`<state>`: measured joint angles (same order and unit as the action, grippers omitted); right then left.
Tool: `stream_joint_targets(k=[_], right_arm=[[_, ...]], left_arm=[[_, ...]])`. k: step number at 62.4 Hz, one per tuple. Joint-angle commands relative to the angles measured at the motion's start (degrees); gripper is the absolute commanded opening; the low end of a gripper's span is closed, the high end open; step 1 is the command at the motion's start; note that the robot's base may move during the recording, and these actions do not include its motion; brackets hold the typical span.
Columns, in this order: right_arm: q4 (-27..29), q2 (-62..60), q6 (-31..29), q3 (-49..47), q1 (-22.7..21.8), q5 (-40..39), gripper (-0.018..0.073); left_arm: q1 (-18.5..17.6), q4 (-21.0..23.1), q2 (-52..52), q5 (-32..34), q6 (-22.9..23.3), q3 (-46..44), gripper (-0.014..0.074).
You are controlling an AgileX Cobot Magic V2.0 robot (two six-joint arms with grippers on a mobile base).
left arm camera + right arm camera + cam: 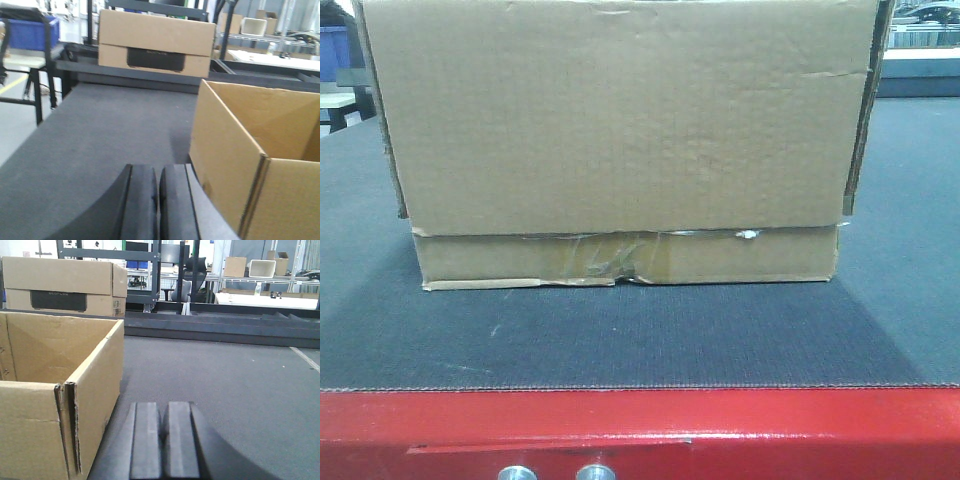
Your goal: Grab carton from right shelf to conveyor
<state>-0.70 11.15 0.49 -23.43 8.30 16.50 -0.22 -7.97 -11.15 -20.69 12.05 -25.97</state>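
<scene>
Near the red front edge of the conveyor (880,330), the carton (620,130), flat on the belt. Left gripper (158,210) just off its left wall, fingers pressed together, empty. Right gripper (164,445) just off its right wall, likewise closed, empty.

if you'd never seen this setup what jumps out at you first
The big brown carton fills most of the front view, sitting on the dark grey conveyor just behind its red front edge. From either wrist view, the left gripper and right gripper sit shut and empty beside the carton. A second cardboard box stands at the belt's far end.
</scene>
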Motion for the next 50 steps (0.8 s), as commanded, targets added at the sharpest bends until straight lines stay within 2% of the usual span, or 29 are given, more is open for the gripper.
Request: stream_joint_targets(k=[1,5,18,26,29,50], right_arm=[[-0.6,-0.3,-0.5,0.1,-0.2,-1.5,-0.0067],[-0.6,-0.3,-0.5,0.1,-0.2,-1.5,-0.0067],[-0.6,-0.3,-0.5,0.1,-0.2,-1.5,-0.0067],[-0.6,-0.3,-0.5,0.1,-0.2,-1.5,-0.0067],[-0.6,-0.4,-0.5,0.1,-0.2,-1.5,-0.0067],[-0.6,-0.3,-0.5,0.1,-0.2,-1.7,-0.0067]], left_arm=[[1.9,4.9,1.7,2.4,-7.8,2.4,0.0015],[3.1,8.0,3.4,5.3,-11.4,5.9,0.0015],[3.9,8.0,11.0,16.3,-11.5,21.9,0.0015],[3.9,8.0,11.1,20.1,-11.5,26.0,0.0015],[3.9,8.0,11.1,16.0,-11.5,26.0,0.0015],[3.9,8.0,11.1,15.7,-11.5,26.0,0.0015]])
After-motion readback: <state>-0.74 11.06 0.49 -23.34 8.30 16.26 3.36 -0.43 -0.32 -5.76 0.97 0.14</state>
